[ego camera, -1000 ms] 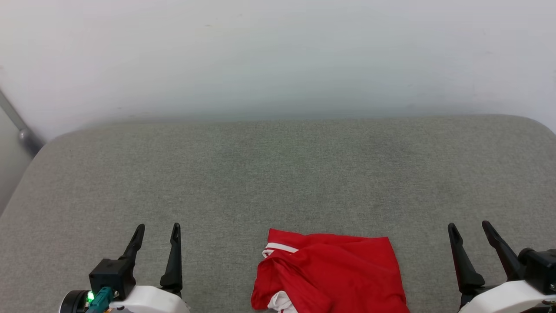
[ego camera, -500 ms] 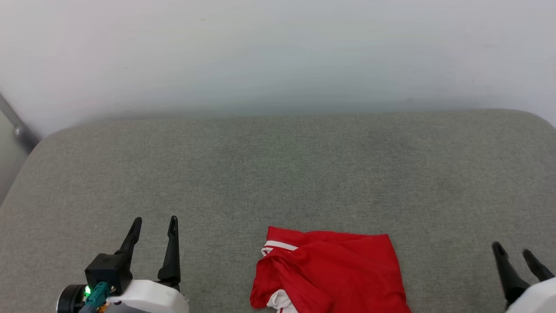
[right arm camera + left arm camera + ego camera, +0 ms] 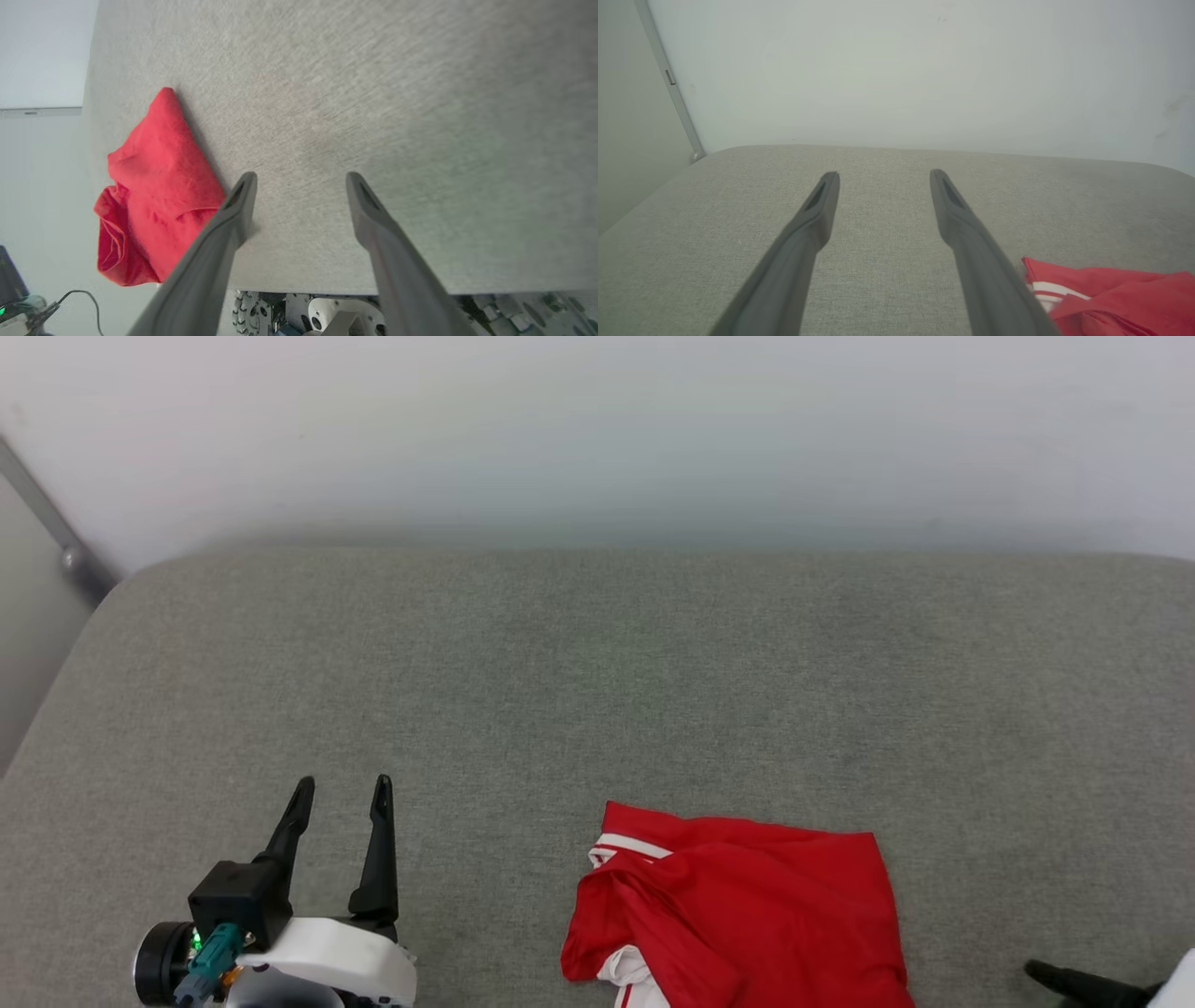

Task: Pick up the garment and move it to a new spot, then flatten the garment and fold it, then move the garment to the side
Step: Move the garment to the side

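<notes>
rightward of left end effector (image 3: 343, 785): garment (image 3: 747, 915)

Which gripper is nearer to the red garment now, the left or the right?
Right. The right gripper is just right of the garment; the left gripper is farther off, to its left.

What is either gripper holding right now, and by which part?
Nothing. The left gripper and right gripper are both open and empty; the shirt lies on the grey surface.

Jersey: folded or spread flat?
Folded over, not spread: the red jersey lies as a compact rumpled rectangle, white striped trim peeking out.
</notes>
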Available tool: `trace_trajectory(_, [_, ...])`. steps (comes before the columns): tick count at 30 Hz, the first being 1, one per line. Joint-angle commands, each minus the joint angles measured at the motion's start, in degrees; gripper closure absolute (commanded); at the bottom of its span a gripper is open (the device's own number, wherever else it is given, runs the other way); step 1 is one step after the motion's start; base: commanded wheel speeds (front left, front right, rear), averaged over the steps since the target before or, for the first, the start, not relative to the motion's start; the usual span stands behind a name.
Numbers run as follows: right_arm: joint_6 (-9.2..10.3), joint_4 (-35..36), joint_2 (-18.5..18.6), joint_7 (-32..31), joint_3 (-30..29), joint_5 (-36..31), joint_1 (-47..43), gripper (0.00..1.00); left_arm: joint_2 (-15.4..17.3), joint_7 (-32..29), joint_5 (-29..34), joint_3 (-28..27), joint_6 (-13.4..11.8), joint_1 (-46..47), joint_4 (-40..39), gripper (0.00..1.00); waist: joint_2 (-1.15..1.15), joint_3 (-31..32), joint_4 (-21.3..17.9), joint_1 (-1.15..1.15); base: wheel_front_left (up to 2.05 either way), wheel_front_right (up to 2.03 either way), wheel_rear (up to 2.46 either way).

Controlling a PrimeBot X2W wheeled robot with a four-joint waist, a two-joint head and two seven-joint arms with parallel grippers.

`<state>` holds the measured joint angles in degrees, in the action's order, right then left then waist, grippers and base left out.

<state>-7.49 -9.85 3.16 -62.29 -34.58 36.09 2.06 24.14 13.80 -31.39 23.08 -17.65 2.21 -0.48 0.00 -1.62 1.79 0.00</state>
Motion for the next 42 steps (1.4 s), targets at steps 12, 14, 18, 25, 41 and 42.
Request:
trace_trajectory(12, [0.05,-19.6,-0.4,4.7,17.4,23.0,7.1,0.00,-1.2,0.6,0.5,1.0,2.0,4.3,2.4,0.00,0.00,-4.2,4.2,0.00,0.00,0.00,0.00])
trace_trajectory(14, [0.06,-21.2,-0.7,5.7,19.4,23.0,7.4,0.55,-1.1,0.7,0.5,1.0,2.1,4.5,2.6,0.00,0.00,-4.3,4.5,0.00,0.00,0.00,0.00])
trace_trajectory(18, [0.05,-20.8,-0.7,7.3,23.0,22.7,8.0,1.00,-0.9,0.7,0.3,0.9,2.1,4.5,2.9,0.00,0.00,-4.2,4.7,0.00,0.00,0.00,0.00])
trace_trajectory(25, [0.01,-11.4,1.9,11.7,29.7,15.1,7.5,1.00,-0.7,0.8,0.1,0.7,1.5,3.0,3.0,0.00,0.00,-2.4,3.2,0.00,0.00,0.00,0.00])
trace_trajectory(41, [0.02,3.9,14.1,13.1,42.6,-4.2,11.9,1.00,0.3,0.8,0.4,0.2,0.8,2.3,0.0,0.00,0.00,-3.5,-11.5,0.00,0.00,0.00,0.00])
trace_trajectory(42, [0.02,3.9,14.8,13.4,42.7,-4.7,13.2,1.00,0.4,0.8,0.7,0.2,0.8,2.9,-0.5,0.00,0.00,-4.7,-12.8,0.00,0.00,0.00,0.00])
